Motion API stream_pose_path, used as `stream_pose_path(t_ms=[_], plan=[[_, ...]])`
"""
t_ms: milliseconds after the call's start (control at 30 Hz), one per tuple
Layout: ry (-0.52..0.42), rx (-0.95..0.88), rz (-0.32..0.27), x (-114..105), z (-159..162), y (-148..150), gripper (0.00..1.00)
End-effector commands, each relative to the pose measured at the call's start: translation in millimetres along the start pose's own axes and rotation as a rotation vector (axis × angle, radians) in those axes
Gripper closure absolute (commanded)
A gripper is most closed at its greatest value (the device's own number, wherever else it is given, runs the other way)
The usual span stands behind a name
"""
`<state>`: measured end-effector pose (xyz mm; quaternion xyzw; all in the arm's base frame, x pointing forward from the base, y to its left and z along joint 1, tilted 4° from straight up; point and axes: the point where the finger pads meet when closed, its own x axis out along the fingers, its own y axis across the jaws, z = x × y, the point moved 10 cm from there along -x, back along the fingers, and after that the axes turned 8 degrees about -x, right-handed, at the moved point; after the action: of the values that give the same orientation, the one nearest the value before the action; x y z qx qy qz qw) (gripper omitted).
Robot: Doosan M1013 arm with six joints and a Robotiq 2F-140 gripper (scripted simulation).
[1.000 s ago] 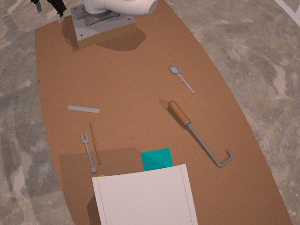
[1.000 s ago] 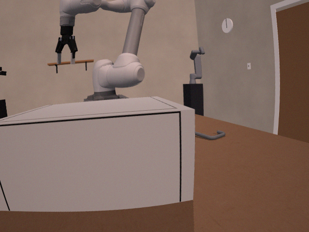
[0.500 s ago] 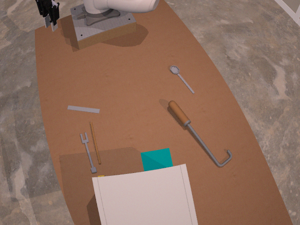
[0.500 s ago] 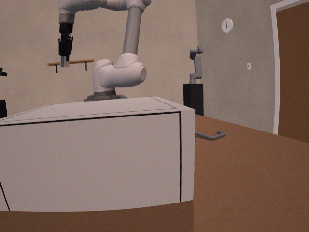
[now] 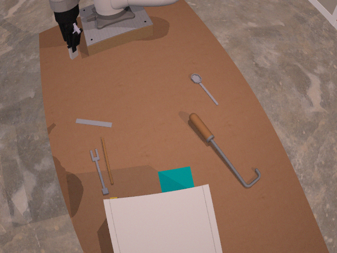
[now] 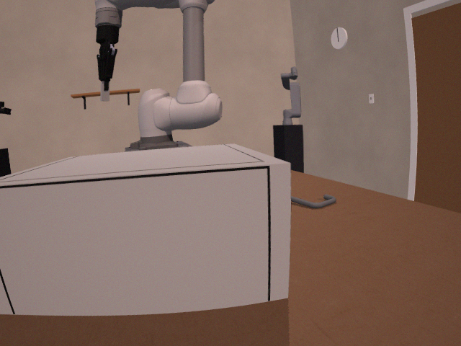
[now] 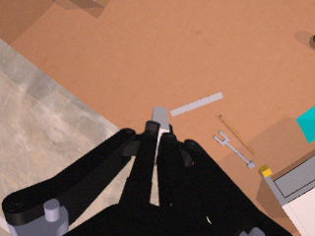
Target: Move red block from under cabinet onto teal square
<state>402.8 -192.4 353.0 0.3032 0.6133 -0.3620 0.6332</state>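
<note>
The red block is hidden; none of the views shows it. The white cabinet point(image 5: 163, 220) stands at the near end of the table and also fills the exterior view point(image 6: 137, 231). The teal square point(image 5: 176, 178) lies on the table just behind the cabinet, partly in shadow, and shows at the right edge of the wrist view point(image 7: 307, 124). My gripper point(image 5: 72, 52) is shut and empty, high above the table's far left corner beside the robot base point(image 5: 117, 26). It shows in the exterior view point(image 6: 104, 93) and in the wrist view point(image 7: 159, 118).
A hook tool with a wooden handle point(image 5: 222, 151) lies right of the teal square. A spoon point(image 5: 204, 87) lies farther back. A grey flat bar point(image 5: 93, 123), a thin wooden stick point(image 5: 107, 160) and a small grey fork point(image 5: 98, 171) lie on the left. A small yellow piece point(image 5: 113, 197) sits at the cabinet's left corner.
</note>
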Motion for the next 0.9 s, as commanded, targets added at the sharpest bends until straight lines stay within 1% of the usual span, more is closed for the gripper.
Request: stream_pose_path(t_ms=[0,33,67,167,200,233,300,367,400,467,500,533,667,733,767,867], plan=[[-0.009,0.068,0.002,6,7,58,1.00],[-0.010,0.106,0.012,9,4,81,1.00],[-0.010,0.106,0.012,10,5,93,1.00],[-0.010,0.106,0.012,10,5,93,1.00],[-0.010,0.144,0.022,15,0,129,1.00],[-0.009,0.182,0.032,18,-6,146,1.00],[-0.009,0.182,0.032,20,-7,164,1.00],[-0.006,0.218,0.042,24,-16,191,1.00],[-0.006,0.218,0.042,25,-17,198,1.00],[-0.003,0.253,0.050,30,-28,227,1.00],[-0.003,0.253,0.050,31,-29,231,1.00],[0.001,0.286,0.058,35,-39,249,1.00],[0.010,0.344,0.070,44,-63,294,1.00],[0.010,0.344,0.070,44,-63,294,1.00],[0.014,0.368,0.075,51,-81,327,1.00],[0.018,0.390,0.078,57,-99,353,1.00]])
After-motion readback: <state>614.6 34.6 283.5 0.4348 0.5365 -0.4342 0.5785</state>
